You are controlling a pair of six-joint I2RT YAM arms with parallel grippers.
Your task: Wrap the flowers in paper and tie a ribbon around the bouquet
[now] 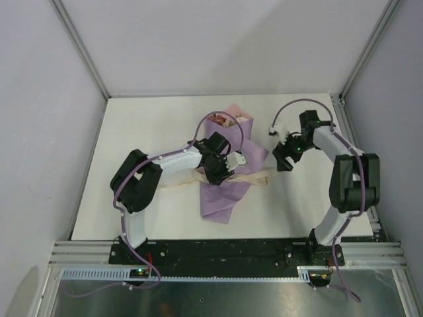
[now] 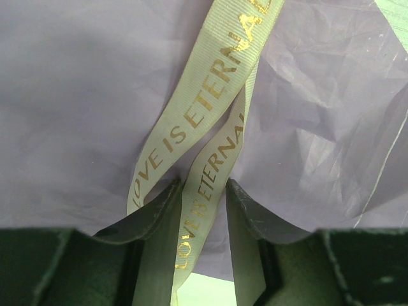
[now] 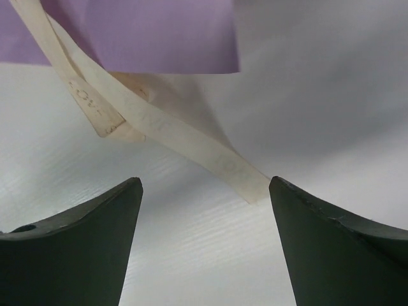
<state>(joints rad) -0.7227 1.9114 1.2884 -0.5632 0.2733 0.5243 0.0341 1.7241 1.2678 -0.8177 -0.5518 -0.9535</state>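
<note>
The bouquet (image 1: 221,195) lies in the middle of the table, a lilac paper (image 2: 76,95) cone with its flowers (image 1: 221,120) showing pink and dark red at the far end. The cream ribbon (image 1: 261,177) crosses under its waist, and both tails (image 2: 210,95), printed in gold letters, run off the paper onto the table. My left gripper (image 1: 223,168) hovers over the waist, partly open. One ribbon strand runs between its fingers (image 2: 162,223) against the left one, with a gap on the other side. My right gripper (image 1: 285,158) stands wide open, just short of a loose ribbon end (image 3: 248,185) on the table.
The white table (image 1: 152,119) is walled by grey panels on three sides. A metal rail (image 1: 225,251) with the arm bases runs along its near edge. The corner of the lilac paper (image 3: 146,32) lies ahead of the right gripper.
</note>
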